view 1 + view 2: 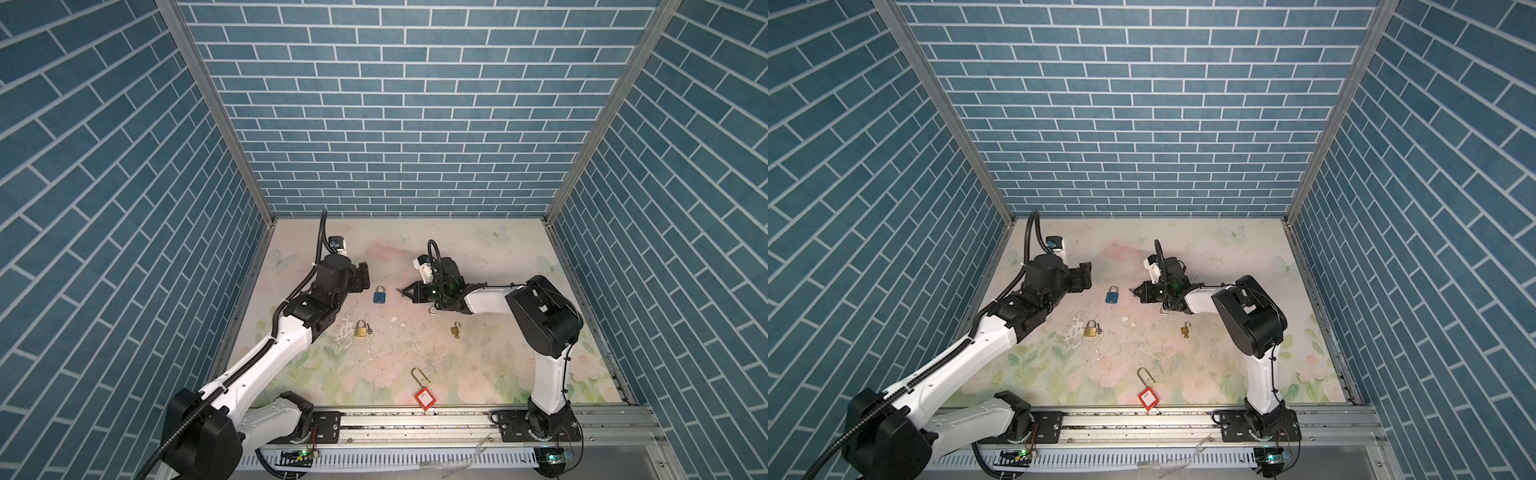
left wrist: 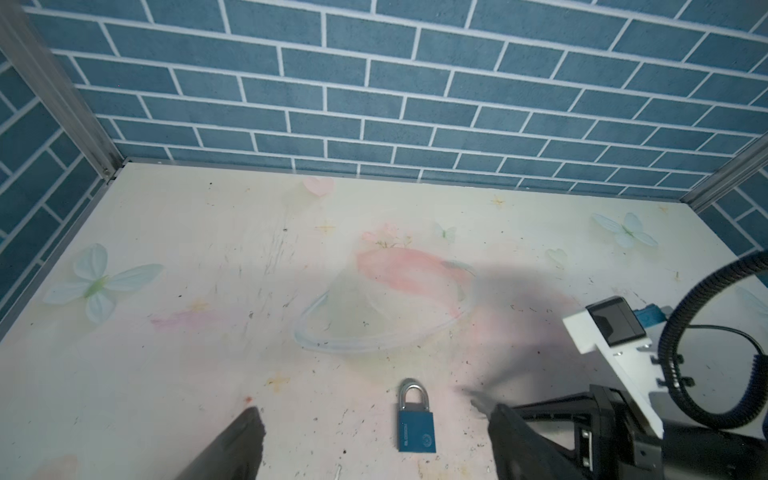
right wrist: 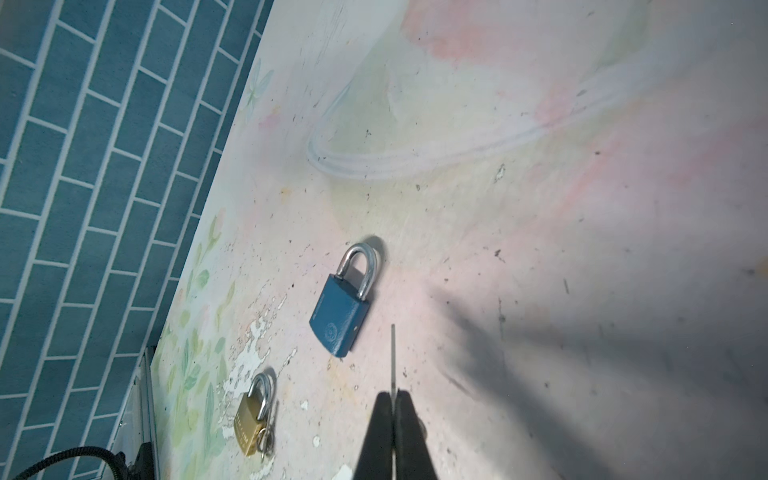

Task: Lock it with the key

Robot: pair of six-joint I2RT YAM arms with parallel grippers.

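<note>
Tabletop [image 1: 490, 357], blue padlock [image 1: 379, 295] beside right pincer [image 1: 401, 292] gripping key [image 3: 392, 357]

A robot lab test cell — brick-print walls [image 1: 395, 124], aluminium frame [image 1: 212, 95], floral tabletop [image 1: 478, 361], two arms [image 1: 548, 374] on a rail [image 1: 415, 419].

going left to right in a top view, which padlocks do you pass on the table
big brass padlock → blue padlock → red padlock → small brass padlock
</note>
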